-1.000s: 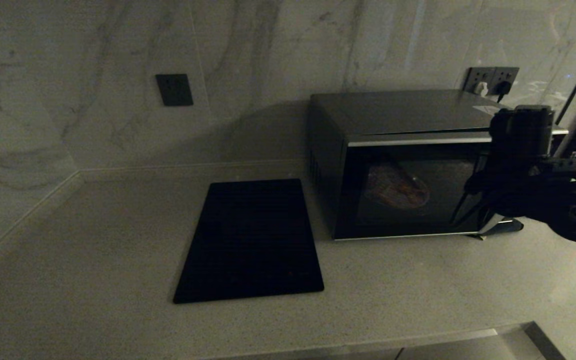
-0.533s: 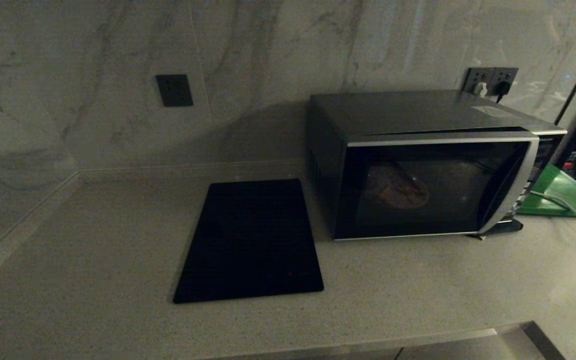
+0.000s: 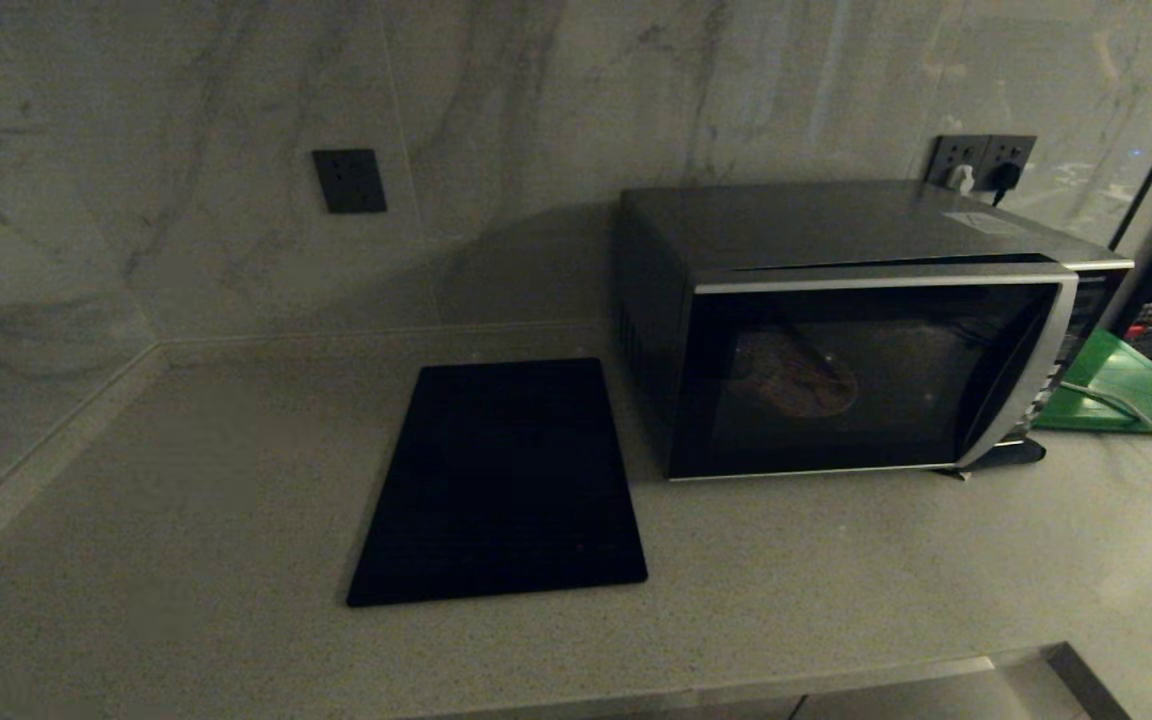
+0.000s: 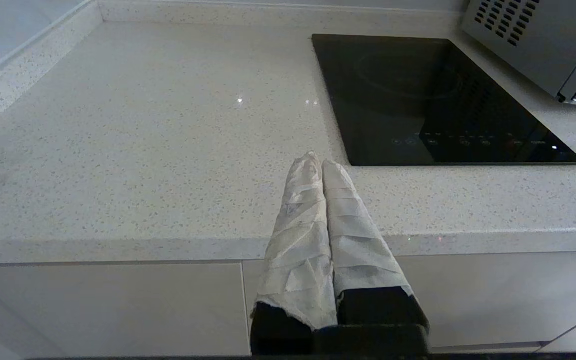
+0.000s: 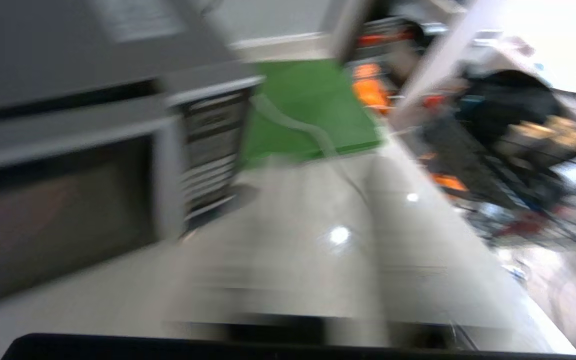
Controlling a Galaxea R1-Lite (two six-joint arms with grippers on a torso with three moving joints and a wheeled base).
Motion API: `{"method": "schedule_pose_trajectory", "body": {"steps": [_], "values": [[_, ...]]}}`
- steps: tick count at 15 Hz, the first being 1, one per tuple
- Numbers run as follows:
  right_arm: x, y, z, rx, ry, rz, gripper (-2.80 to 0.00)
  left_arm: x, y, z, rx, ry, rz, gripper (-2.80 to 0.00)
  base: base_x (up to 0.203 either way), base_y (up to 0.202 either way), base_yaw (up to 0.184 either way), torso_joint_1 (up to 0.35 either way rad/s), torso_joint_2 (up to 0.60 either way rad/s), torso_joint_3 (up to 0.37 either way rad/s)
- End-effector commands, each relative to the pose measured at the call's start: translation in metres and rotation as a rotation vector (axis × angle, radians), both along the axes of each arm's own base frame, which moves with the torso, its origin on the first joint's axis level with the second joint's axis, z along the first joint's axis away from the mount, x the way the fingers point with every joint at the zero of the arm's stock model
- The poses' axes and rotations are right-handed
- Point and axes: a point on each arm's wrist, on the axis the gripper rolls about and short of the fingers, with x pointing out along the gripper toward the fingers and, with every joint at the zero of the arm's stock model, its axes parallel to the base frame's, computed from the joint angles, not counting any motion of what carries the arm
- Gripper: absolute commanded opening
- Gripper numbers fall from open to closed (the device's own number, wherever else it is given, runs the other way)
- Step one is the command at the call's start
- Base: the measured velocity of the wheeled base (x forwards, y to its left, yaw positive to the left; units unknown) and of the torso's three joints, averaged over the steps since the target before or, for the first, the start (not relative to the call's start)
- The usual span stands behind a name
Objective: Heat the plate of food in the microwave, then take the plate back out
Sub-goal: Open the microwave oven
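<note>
Head view: pale lilac-pink plate of food [image 3: 794, 374] inside shut black boxy microwave [image 3: 841, 330]; heating step. Left gripper [image 4: 316, 165] pinched together, empty; right claw's state cannot be told. Next: open door.

The left hand [image 4: 322, 162] is seen only from its own wrist camera: its two fingers [image 4: 300, 215], wrapped in white cloth, lie pressed together along their whole length with no gap between them and nothing held. They point forward and slightly down, hanging just off the front edge of the table [image 4: 143, 150] and clear of its surface. Neither arm shows from the head camera. The right wrist camera's picture is smeared by motion; of the right hand only a dark strip of its body shows along the near edge, and its fingers cannot be made out.
</note>
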Motion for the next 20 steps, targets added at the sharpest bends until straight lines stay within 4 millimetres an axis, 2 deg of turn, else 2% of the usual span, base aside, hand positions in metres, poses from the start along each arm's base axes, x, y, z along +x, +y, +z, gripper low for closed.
{"method": "schedule_pose_trajectory", "body": {"steps": [1,6,13,17,20], "values": [[-0.006,0.001,0.011,0.032,0.046,0.107,-2.80,0.000,0.000,0.000,0.000,0.001,0.001,-2.80,0.000,0.000,0.000,0.000,0.00,0.000],[0.020,0.005,0.022,0.295,0.051,0.446,-2.80,0.000,0.000,0.000,0.000,0.000,0.001,-2.80,0.000,0.000,0.000,0.000,0.00,0.000],[0.075,-0.002,-0.004,0.614,0.138,0.420,-2.80,0.000,0.000,0.000,0.000,0.001,0.001,-2.80,0.000,0.000,0.000,0.000,0.00,0.000],[0.092,-0.005,-0.015,0.619,0.163,0.411,-2.80,0.000,0.000,0.000,0.000,0.001,0.001,-2.80,0.000,0.000,0.000,0.000,0.00,0.000],[0.114,-0.010,-0.022,0.560,0.111,0.355,-2.80,0.000,0.000,0.000,0.000,0.001,0.001,-2.80,0.000,0.000,0.000,0.000,0.00,0.000]]}}
